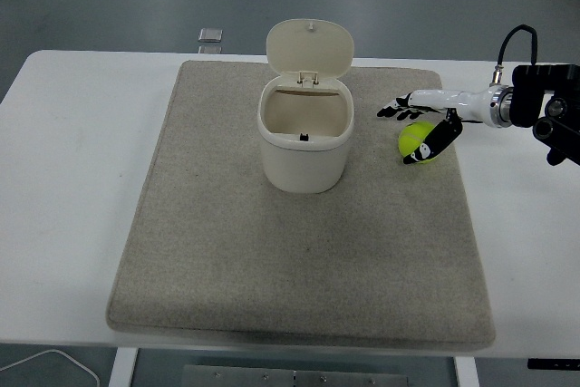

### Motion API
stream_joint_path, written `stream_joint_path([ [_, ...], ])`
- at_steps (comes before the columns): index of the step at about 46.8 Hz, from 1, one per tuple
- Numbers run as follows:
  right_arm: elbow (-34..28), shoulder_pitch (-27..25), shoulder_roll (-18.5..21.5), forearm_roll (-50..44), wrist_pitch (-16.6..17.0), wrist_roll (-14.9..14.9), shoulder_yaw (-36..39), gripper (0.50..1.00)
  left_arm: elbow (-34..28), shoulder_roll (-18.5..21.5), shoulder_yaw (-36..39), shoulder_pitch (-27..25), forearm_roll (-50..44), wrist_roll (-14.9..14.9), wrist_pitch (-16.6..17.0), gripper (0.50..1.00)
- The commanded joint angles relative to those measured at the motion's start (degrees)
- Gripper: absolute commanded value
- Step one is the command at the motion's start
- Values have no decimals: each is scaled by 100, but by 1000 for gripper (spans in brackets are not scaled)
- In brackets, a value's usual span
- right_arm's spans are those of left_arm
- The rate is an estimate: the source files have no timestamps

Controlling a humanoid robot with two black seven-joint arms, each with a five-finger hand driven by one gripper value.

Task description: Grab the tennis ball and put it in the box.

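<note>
I see the cream flip-top bin standing upright on the grey mat, toward the mat's far middle, its lid tipped up and back so the mouth is open. A small dark spot shows at the inner front rim; I cannot tell what it is.

The tennis ball sits on the mat to the right of the bin, near it but apart from its wall.

My right hand comes in from the right edge, over the ball. Its fingers are spread and stretched toward the bin, passing above the ball's far side; the thumb angles down across the ball's right face. The hand is loose, gripping nothing, though I cannot tell whether the thumb touches the ball.

The mat lies on the white counter. Beyond the bin, off the counter's far edge, lies a small square grey object. A white cable loops below the counter's near left corner.
</note>
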Motion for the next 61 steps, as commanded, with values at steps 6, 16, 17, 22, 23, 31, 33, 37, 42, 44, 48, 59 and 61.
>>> stream_joint_path([
  [6, 0, -4, -97, -65, 66, 0, -35, 901, 0, 0, 0, 0, 0, 0, 0, 996],
  [16, -35, -48, -71, -109, -109, -9, -88, 895, 0, 0, 0, -9, 0, 0, 0, 996],
  [17, -35, -48, -71, -109, -144, -9, -97, 893, 0, 0, 0, 0, 0, 0, 0, 996],
  [22, -53, -57, -53, -118, -224, -9, -106, 870, 0, 0, 0, 0, 0, 0, 0, 996],
  [23, -44, -65, -53, -127, -224, -9, -106, 864, 0, 0, 0, 0, 0, 0, 0, 996],
  [31, -53, -92, -53, -250, -233, 0, -114, 793, 0, 0, 0, 0, 0, 0, 0, 996],
  [33, -53, -100, -53, -259, -233, -9, -114, 789, 0, 0, 0, 0, 0, 0, 0, 996],
  [37, -53, -100, -53, -267, -233, -9, -114, 787, 0, 0, 0, 0, 0, 0, 0, 996],
  [42, -53, -100, -62, -285, -233, -9, -114, 785, 0, 0, 0, 0, 0, 0, 0, 996],
  [44, -53, -100, -62, -285, -233, -9, -114, 785, 0, 0, 0, 0, 0, 0, 0, 996],
  [48, -53, -92, -62, -285, -224, -9, -114, 785, 0, 0, 0, 0, 0, 0, 0, 996],
  [59, -62, -83, -71, -338, -224, -9, -114, 685, 0, 0, 0, 0, 0, 0, 0, 996],
  [61, -53, -83, -71, -338, -224, 0, -114, 654, 0, 0, 0, -9, 0, 0, 0, 996],
])
